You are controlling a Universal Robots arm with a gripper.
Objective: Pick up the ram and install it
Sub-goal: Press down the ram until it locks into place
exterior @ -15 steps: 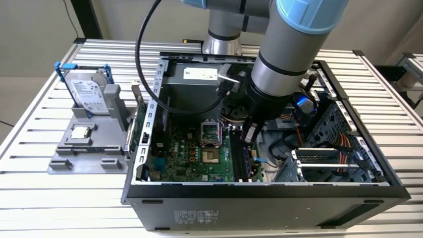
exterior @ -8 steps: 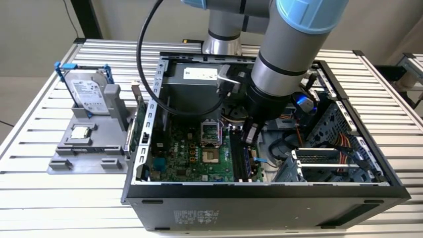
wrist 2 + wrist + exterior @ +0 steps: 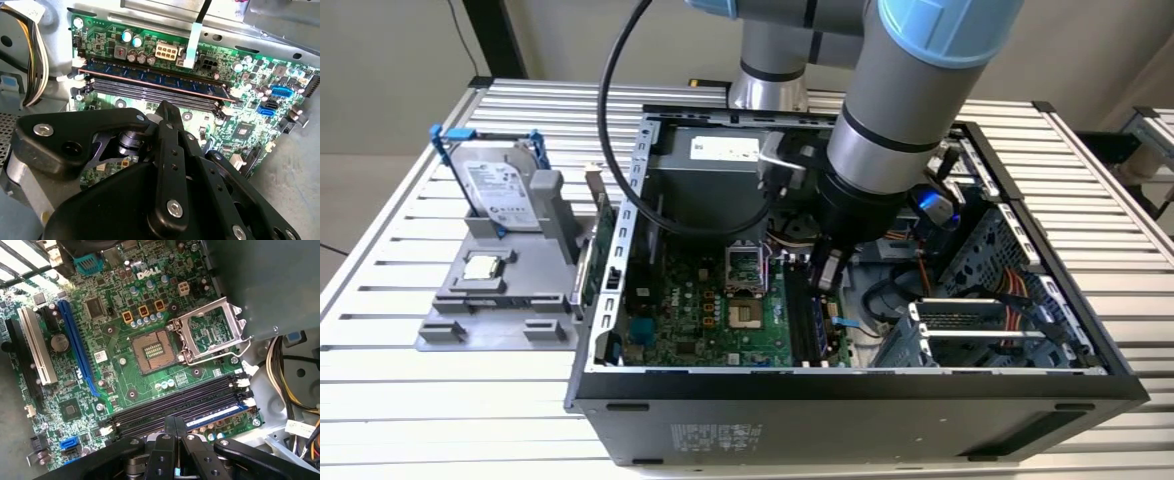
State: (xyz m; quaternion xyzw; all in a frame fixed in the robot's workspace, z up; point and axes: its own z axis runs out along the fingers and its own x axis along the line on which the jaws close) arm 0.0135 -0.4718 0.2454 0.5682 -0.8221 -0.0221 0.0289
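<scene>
The ram [image 3: 155,80], a long bluish stick with dark chips, lies along one of the black motherboard slots [image 3: 150,95] inside the open computer case [image 3: 854,385]. In the first wrist view it shows as a blue strip [image 3: 215,415] in the slot nearest my fingers. My gripper [image 3: 827,275] reaches down into the case right over the slots. In both wrist views its black fingers [image 3: 174,422] [image 3: 165,107] meet at the tips with nothing between them. I cannot tell whether the tips touch the ram.
Left of the case, a grey holder [image 3: 467,320] carries a silver hard drive with a blue bracket [image 3: 500,185] and a small square processor chip [image 3: 483,267]. The processor socket [image 3: 150,351] stands open beside the slots. Cable bundles [image 3: 35,55] and a drive cage [image 3: 987,320] crowd the case.
</scene>
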